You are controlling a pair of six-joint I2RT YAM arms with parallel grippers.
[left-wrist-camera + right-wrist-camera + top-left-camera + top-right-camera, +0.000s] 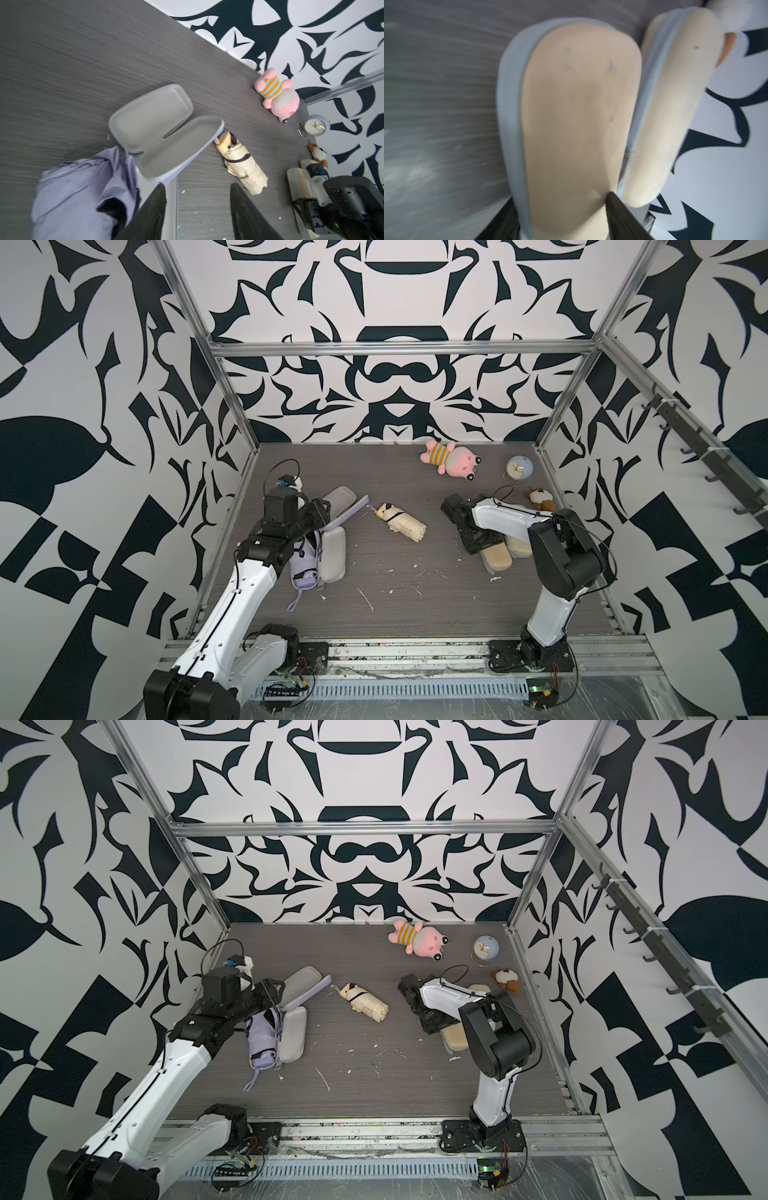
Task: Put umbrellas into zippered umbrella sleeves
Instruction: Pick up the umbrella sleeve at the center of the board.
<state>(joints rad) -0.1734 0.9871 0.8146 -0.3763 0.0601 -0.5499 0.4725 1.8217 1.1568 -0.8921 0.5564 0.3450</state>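
The lavender umbrella (pixel 304 568) lay bunched at the left of the table (pixel 395 614), partly under the left arm. Its open lavender sleeve (pixel 178 149) sat just beyond it on the far side, and a pale grey sleeve (pixel 334 556) lay beside it on the right. A cream umbrella (pixel 401 523) lay alone mid-table. We saw the left gripper (pixel 197 205) spread and empty, with the lavender fabric outside its fingers. At the right, the right gripper (pixel 561 197) straddled a beige sleeve (pixel 577 114), with a second beige sleeve (pixel 675 104) alongside. Whether it gripped or merely bracketed the case, we could not tell through the blur. We judged two risks. A hold at one end could let the clamshell swing or slip free. The loose lavender canopy could also snag the zip edge and spill out.
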